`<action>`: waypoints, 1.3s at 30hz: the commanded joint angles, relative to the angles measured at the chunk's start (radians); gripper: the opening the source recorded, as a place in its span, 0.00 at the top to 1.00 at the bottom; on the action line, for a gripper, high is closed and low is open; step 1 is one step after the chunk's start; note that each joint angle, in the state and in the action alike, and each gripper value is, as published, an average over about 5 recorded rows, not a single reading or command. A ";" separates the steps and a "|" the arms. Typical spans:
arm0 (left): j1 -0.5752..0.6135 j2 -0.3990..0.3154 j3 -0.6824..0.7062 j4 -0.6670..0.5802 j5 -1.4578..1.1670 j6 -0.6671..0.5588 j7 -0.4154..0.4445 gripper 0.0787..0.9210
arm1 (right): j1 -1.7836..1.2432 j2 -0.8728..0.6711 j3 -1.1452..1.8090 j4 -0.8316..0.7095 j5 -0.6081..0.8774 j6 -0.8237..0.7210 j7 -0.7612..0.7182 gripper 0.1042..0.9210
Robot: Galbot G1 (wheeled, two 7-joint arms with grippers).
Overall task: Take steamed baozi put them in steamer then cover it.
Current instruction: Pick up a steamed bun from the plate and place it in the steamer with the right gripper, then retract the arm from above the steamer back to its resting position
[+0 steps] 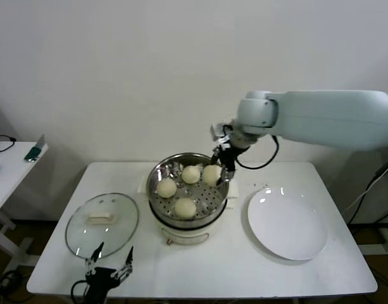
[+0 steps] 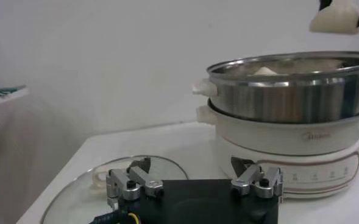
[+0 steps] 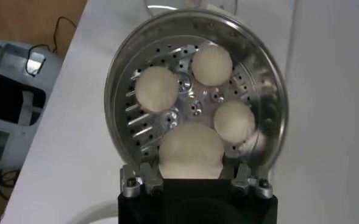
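- White wall behind, white table (image 1: 200, 266) across the lower half of the head view; the steamer (image 1: 157, 190) stands at centre, an empty white plate (image 1: 287, 225) to its right, the glass lid (image 1: 102, 221) at lower left.
- Right gripper (image 1: 223, 166) hangs over the steamer's right rear rim, clenched on the fourth baozi (image 3: 190, 152); the left wrist view shows that bun above the rim, not yet down.
- Three baozi (image 1: 185, 208) already sit on the perforated tray (image 3: 194, 109), leaving one free patch below the held bun.
- To do this well, my judgement: lower straight into that free patch, stay off the metal rim and the neighbouring buns, and let go only once the bun rests on the tray, since soft dough may stick to the pads.
- Left gripper (image 1: 109, 265) waits at the bottom left, jaws spread wide, just beside the lid, well placed for covering next.
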 commanded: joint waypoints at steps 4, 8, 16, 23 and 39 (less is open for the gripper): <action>-0.003 -0.002 -0.002 0.014 -0.001 -0.003 -0.001 0.12 | -0.169 0.158 -0.007 -0.144 -0.090 -0.025 0.032 0.28; -0.006 -0.002 -0.001 0.017 -0.001 -0.002 0.000 0.12 | -0.190 0.155 -0.009 -0.166 -0.121 -0.020 0.031 0.28; -0.008 -0.001 0.002 0.023 -0.001 -0.002 0.001 0.12 | -0.198 0.140 -0.016 -0.168 -0.143 -0.017 0.027 0.28; -0.008 0.001 0.000 0.020 -0.006 0.003 0.001 0.12 | -0.204 0.132 0.007 -0.175 -0.133 -0.006 0.044 0.26; -0.003 0.012 -0.016 -0.002 -0.005 -0.004 -0.002 0.12 | -0.180 -0.192 0.263 -0.077 0.206 0.103 0.188 0.12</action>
